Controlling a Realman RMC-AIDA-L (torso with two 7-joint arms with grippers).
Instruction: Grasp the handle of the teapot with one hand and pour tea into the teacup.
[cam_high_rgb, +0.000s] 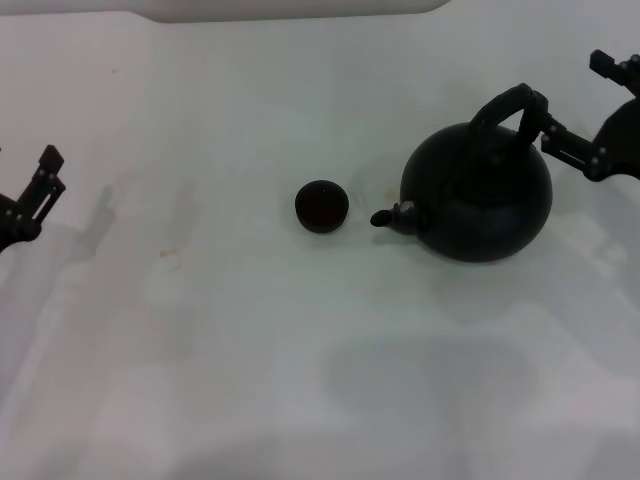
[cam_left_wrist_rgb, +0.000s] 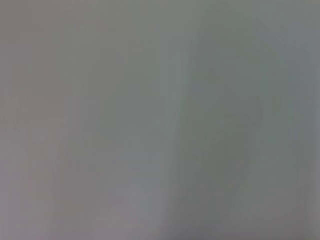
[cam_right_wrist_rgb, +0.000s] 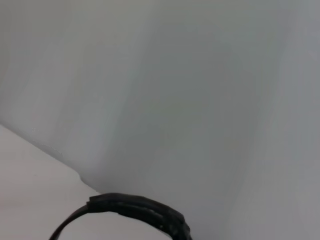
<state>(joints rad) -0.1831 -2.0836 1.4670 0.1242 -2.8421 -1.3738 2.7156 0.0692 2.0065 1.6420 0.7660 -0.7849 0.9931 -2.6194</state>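
Right now your biggest item, the teapot (cam_high_rgb: 478, 195), sits at three o'clock on the white table (cam_high_rgb: 250, 350), spout facing nine o'clock toward the teacup (cam_high_rgb: 321, 207) nearby. Your right gripper (cam_high_rgb: 552, 128) reaches the handle (cam_high_rgb: 508, 110) from three o'clock; its jaws are opening, not clamped. Open the grip fully and draw back, leaving the teapot standing. Your left gripper (cam_high_rgb: 45, 172) moves at nine o'clock, jaws open.

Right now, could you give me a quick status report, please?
Right gripper at the handle, jaws opening. Left gripper moving at table's left edge. Teapot upright, spout toward teacup. Nothing between them.
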